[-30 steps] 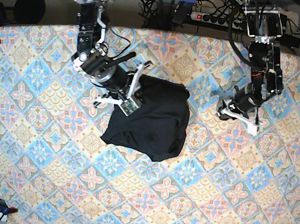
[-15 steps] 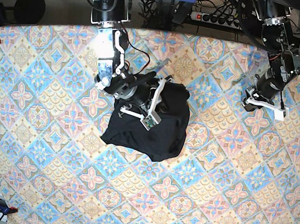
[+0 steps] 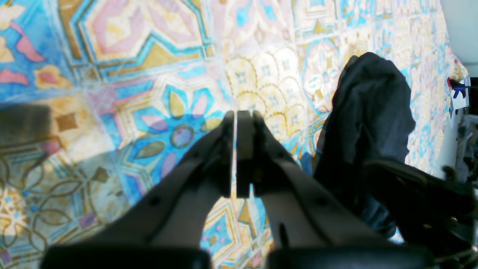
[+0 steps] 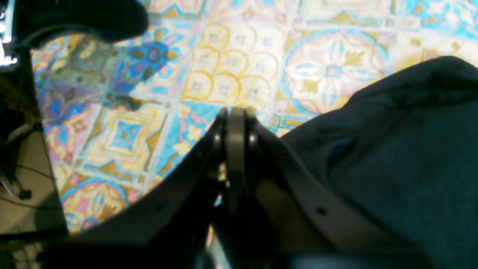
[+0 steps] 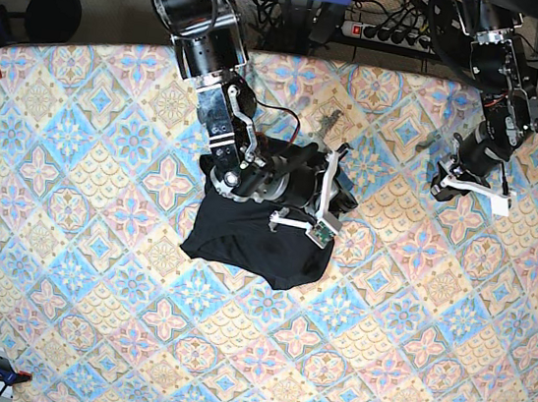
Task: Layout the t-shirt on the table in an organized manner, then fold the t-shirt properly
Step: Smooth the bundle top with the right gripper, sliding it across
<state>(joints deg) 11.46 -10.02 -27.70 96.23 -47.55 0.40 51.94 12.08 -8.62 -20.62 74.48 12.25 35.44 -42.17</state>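
Currently the t-shirt (image 5: 262, 240) sits bunched in a dark heap near the middle of the bench (image 5: 378, 354), toward the far side, not spread out; no sleeves can be told apart. Right arm reaches across the top of the heap, its end effector (image 5: 327, 201) over the heap's right edge. Right wrist view: that end effector (image 4: 235, 123) has its fingers pressed together, tips over bare patterned cloth just beside the black fabric (image 4: 392, 149); nothing pinched that I can see. Whether the tips touch the bench, cannot tell. Left arm is well apart from the shirt, out by the far right side of the bench, end effector (image 5: 465, 184) low over the cloth. Left wrist view: left end effector (image 3: 237, 149) fingers also pressed together, only a thin slit between them, nothing in them, with the shirt (image 3: 368, 123) visible as a dark lump off to one side. Power strip (image 5: 385, 34) and cables lie at the bench's near left corner.
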